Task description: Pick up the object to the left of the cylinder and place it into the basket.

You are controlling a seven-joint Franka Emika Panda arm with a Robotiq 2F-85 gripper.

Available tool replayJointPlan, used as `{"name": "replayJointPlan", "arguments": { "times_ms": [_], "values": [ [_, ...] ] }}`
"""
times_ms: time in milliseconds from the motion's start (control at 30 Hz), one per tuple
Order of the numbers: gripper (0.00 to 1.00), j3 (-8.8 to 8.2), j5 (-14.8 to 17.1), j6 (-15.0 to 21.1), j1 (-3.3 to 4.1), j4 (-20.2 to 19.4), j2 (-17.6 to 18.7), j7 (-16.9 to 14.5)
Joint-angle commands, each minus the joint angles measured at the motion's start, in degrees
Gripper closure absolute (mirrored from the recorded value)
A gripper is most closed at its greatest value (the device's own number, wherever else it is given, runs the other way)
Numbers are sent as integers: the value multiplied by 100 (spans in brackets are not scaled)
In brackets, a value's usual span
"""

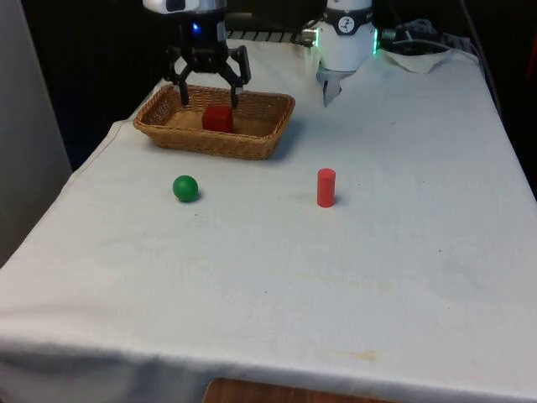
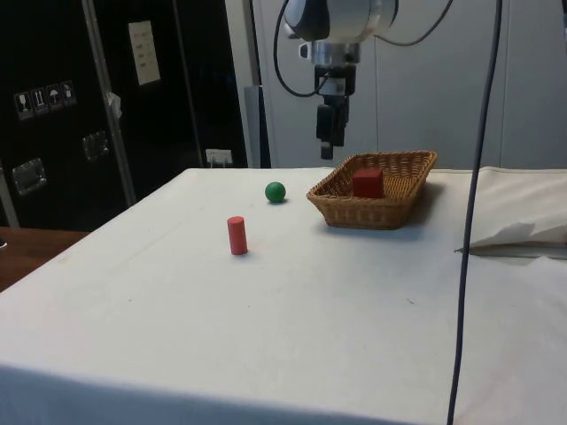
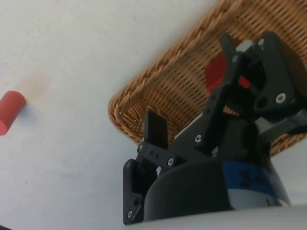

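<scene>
Bench (image 1: 268, 319): white cloth; lower half of the front view is bare.
Cylinder (image 1: 325, 186): red, upright, right of centre in the front view.
Ball (image 1: 185, 188): green, left of centre, level with the cylinder and well apart from it. As things lie, this is the item left of the cylinder.
Basket (image 1: 210, 147): wicker, upper left of the frame, beyond the ball.
Block (image 1: 217, 118): red, resting inside the basket.
Gripper (image 1: 208, 96): hovers above the basket, over the block; fingers (image 1: 237, 80) spread apart, holding nothing.
Task status: uncertain. The block may be the item already delivered; otherwise the ball remains to be moved.
Handling, ball: probably light and rigid, smooth, liable to roll. Take hold across its widest line, fingers level and centred, descending straight down.
</scene>
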Motion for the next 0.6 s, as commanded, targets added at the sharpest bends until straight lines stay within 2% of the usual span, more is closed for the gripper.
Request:
{"name": "replayJointPlan", "arguments": {
  "times_ms": [0,233,267,300,500,533,567],
  "values": [
    [0,-69,-149,-63,86,34,23,132],
    [0,-29,-367,-143,160,160,-23,321],
    [0,29,-269,-103,92,149,-46,229],
    [0,-23,-384,-149,166,178,-23,338],
    [0,0,-464,-195,235,286,-11,413],
    [0,63,-367,-160,172,275,-46,315],
    [0,6,-487,-201,246,298,-11,435]
  ]
}}
